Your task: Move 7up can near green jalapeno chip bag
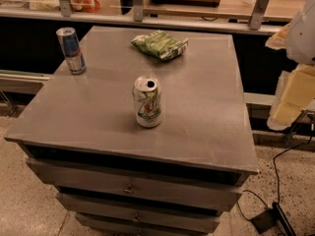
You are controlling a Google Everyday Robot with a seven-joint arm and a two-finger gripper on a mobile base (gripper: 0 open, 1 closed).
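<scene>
Currently, camera view, single frame. 7up can (147, 102) stands upright near the middle of the grey cabinet top (211, 132), with its opened silver lid facing up. Green jalapeno chip bag (160, 44) lies flat toward the far edge, slightly right of the can's line. Bare surface shows between the two, so they are apart and not touching. A slimmer blue and silver can (71, 50) stands upright at the far-left corner, well clear of both.

Progress, as judged: nothing done yet. The can is ungrasped and not yet beside the bag. Still to do: reach in, grasp the can, carry it toward the far edge, and set it down just beside the bag without knocking it over.

Arm pose: white and cream arm parts show only at the right edge, beyond the cabinet's side. The gripper (291, 100) is taken to be the cream piece there, well apart from the can and not over the cabinet top. Spread or pressed together: spread.
</scene>
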